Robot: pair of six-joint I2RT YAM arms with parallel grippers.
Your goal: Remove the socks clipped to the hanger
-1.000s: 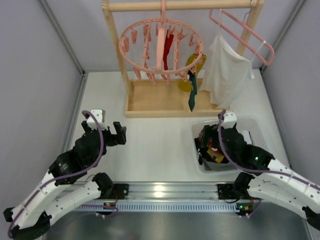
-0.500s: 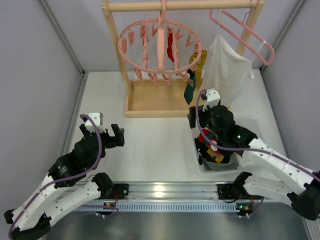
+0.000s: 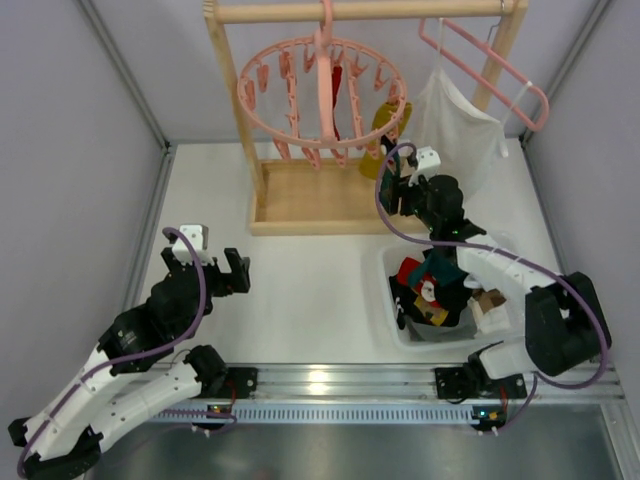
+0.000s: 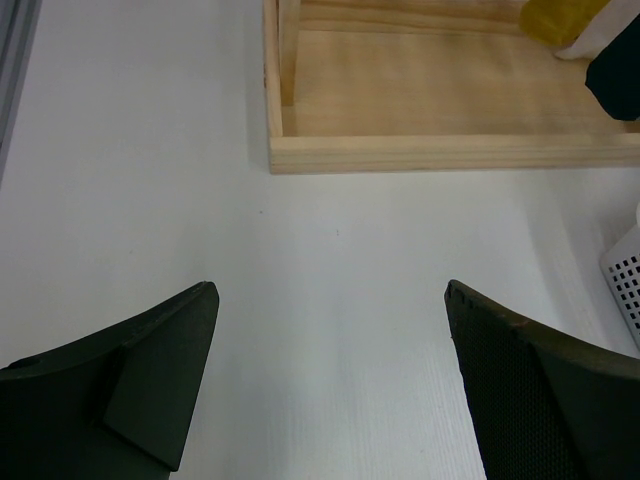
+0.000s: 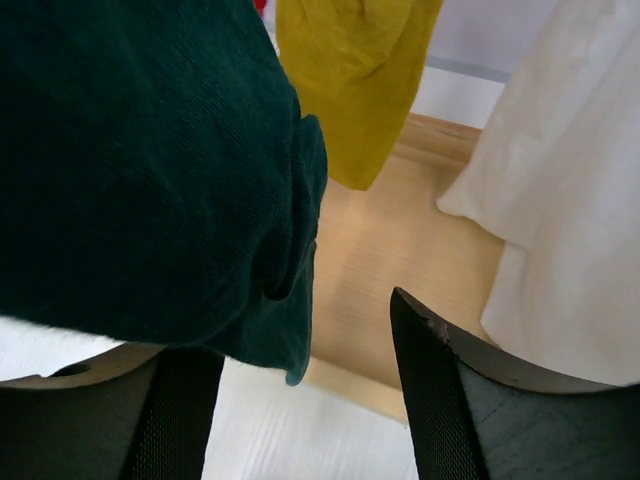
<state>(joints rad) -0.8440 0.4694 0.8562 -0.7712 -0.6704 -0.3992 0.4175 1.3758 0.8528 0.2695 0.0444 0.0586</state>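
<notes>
By the round pink plastic hanger (image 3: 322, 90), right jaws apart around a knitted teal sock (image 5: 140, 150), left jaws wide

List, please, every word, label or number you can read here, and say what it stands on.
None legible in any view. The round pink plastic drying ring, wooden rack and clear plastic bin show no lettering; marks on the bin's contents are too blurred to read.

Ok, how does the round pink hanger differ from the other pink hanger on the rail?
The round hanger is a ring with many clips and carries socks. The loop hanger is a plain long loop carrying a white cloth. Both are pink and hang from the wooden rail.
</notes>
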